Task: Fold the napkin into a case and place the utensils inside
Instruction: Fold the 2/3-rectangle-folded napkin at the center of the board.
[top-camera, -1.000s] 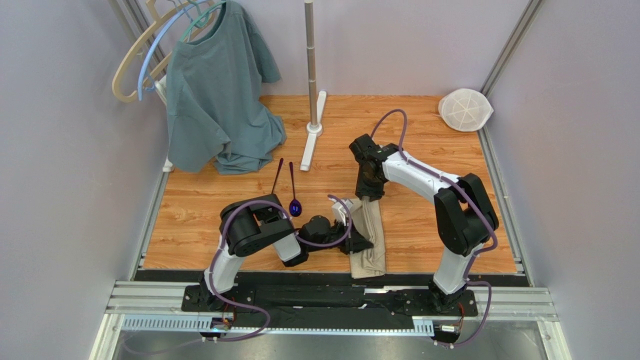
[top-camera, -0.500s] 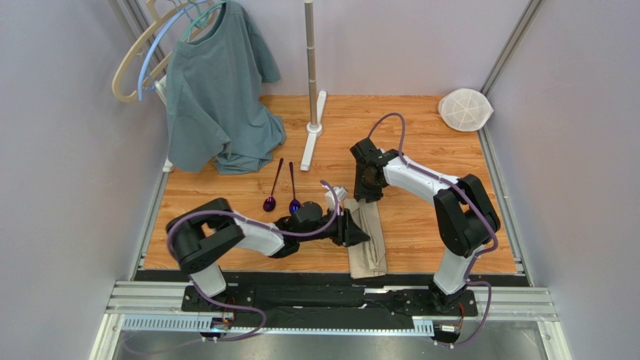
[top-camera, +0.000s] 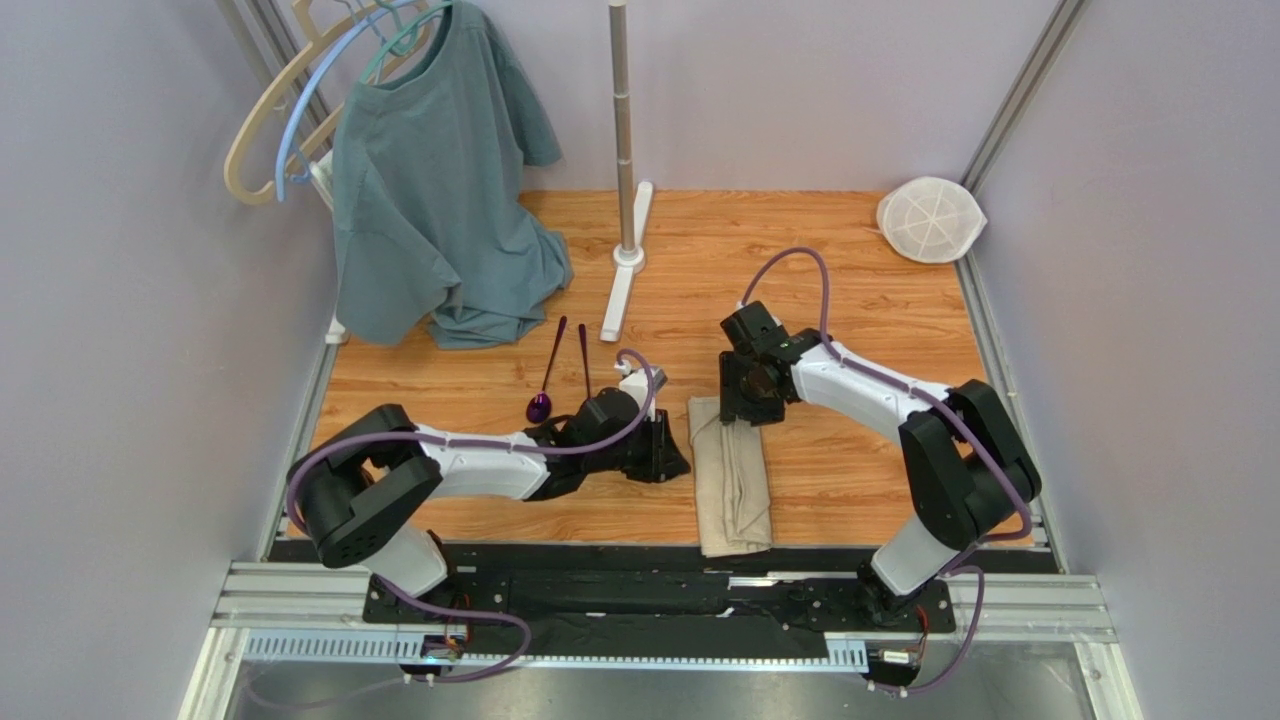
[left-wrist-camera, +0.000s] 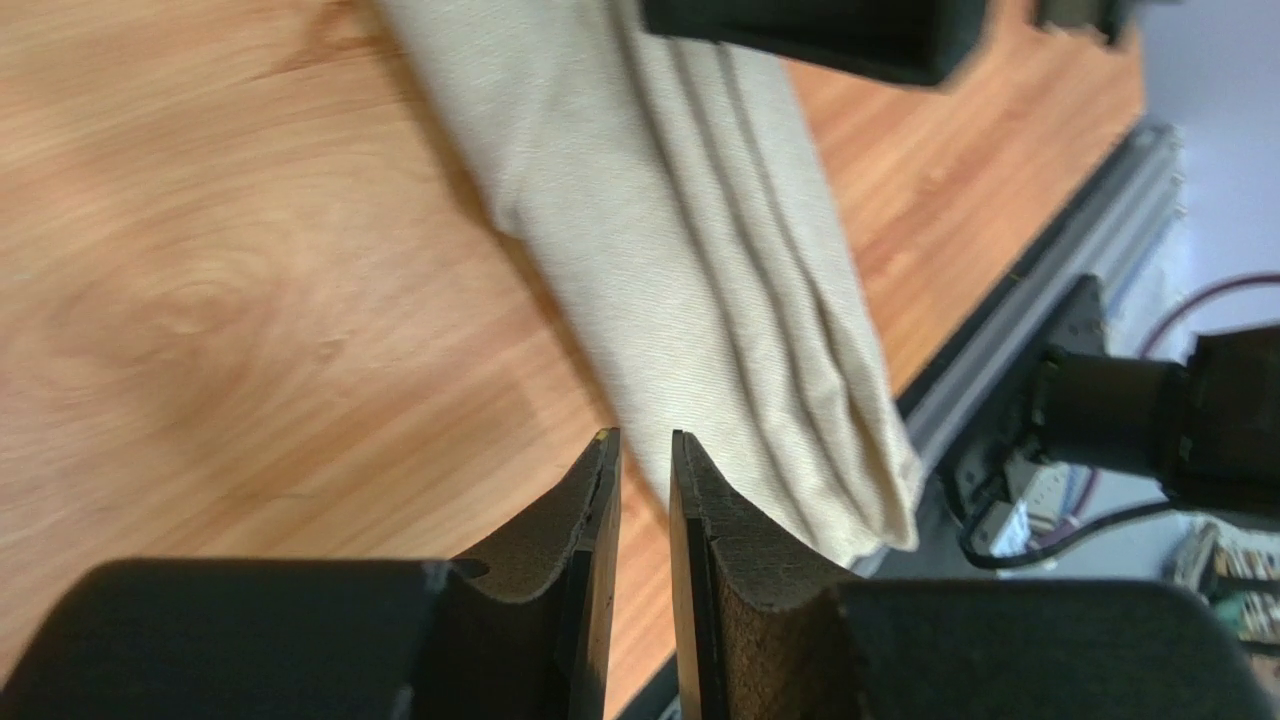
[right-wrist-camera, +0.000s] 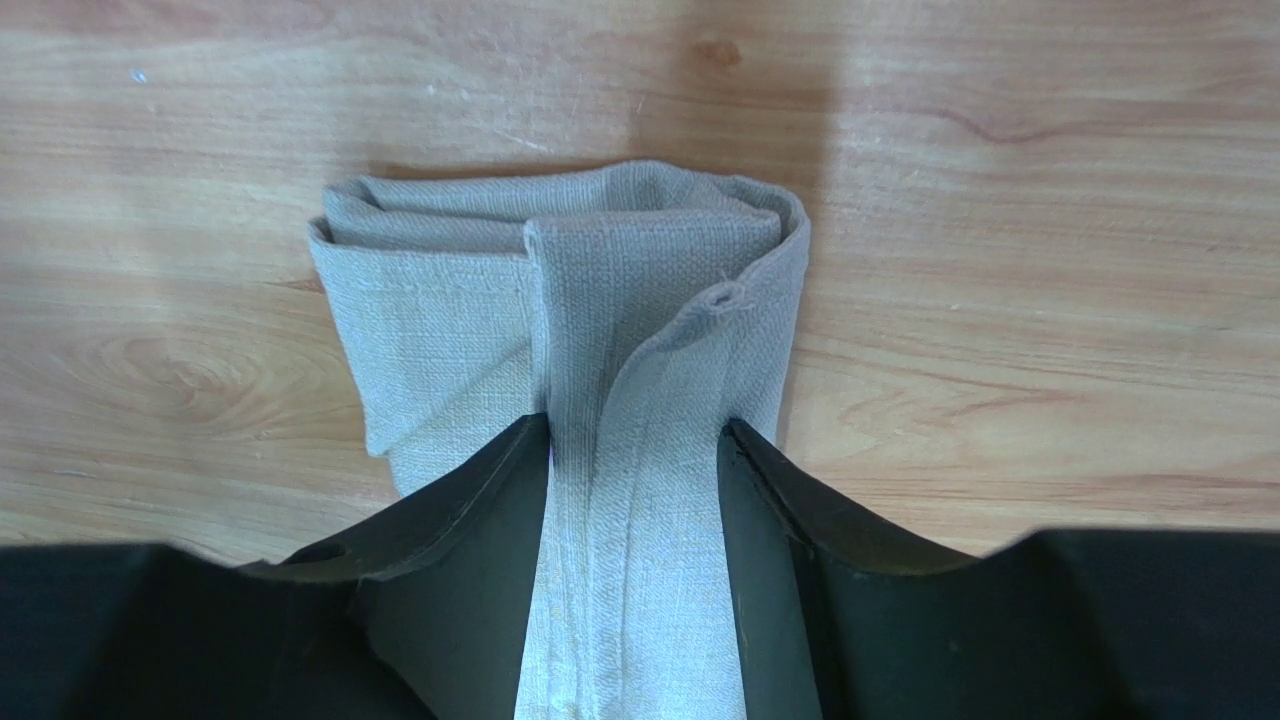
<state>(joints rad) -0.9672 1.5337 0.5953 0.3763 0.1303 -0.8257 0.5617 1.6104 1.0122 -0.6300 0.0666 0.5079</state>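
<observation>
The napkin (top-camera: 732, 477) lies folded into a narrow beige case on the wooden table. Its far end (right-wrist-camera: 601, 285) shows stacked folds. My right gripper (top-camera: 747, 402) hovers over that far end, open. Its fingers (right-wrist-camera: 451, 540) flank a strip of the cloth, and the right gripper (right-wrist-camera: 631, 435) is centred on the strip. My left gripper (top-camera: 670, 450) is just left of the napkin (left-wrist-camera: 706, 255), and in the wrist view the left gripper (left-wrist-camera: 642, 443) shows a narrow empty gap. One spoon (top-camera: 540, 405) lies left of it. The second spoon's handle (top-camera: 583, 342) shows, its bowl hidden under the left arm.
A grey-green T-shirt (top-camera: 436, 195) hangs on hangers at the back left. A metal pole on a white base (top-camera: 624, 255) stands at the back centre. A white mesh disc (top-camera: 932, 219) lies in the back right corner. The metal rail (top-camera: 661, 596) runs along the near edge.
The left gripper came off the napkin's left edge and drew back left, opening then narrowing. The right gripper's jaws widened and it shifted slightly toward the near side over the far end.
</observation>
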